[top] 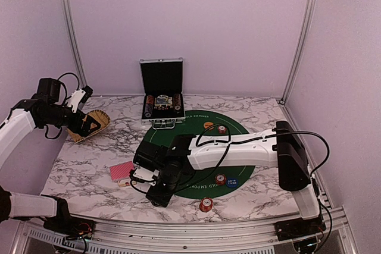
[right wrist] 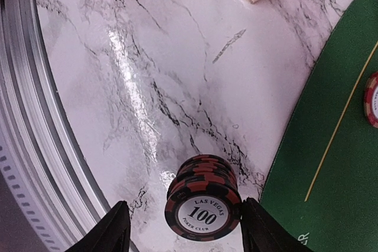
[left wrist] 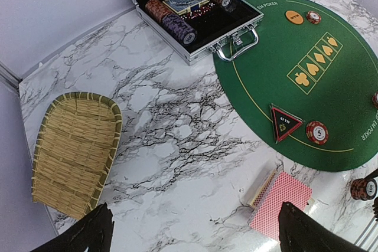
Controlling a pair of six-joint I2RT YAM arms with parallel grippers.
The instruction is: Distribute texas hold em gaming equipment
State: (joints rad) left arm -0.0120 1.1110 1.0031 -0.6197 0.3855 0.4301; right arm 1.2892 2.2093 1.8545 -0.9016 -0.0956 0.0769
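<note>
Between the fingertips of the right hand (right wrist: 184, 219) stands a short stack of red-and-black poker chips (right wrist: 204, 205). It sits upright on the marble table (top: 89, 171), just off the green felt mat (left wrist: 266, 81). The hand is spread around it with a gap on one side, not yet clamped, likely so as to take the stack by its edges. Well beyond that hand the silver-edged case (left wrist: 204, 51) sits lid up, holding rows of chips (left wrist: 171, 22) and a small pack. Below the left hand (left wrist: 195, 228), which hangs wide and empty, lies the woven tray (left wrist: 74, 151), with nothing in it. Red-backed cards (left wrist: 282, 202) lie just beside the right hand. On the mat a triangular marker (left wrist: 285, 123), orange disc (left wrist: 293, 16), blue disc (top: 231, 183) and lone chips (left wrist: 317, 132) sit spaced along the rim, seemingly marking players' places.
</note>
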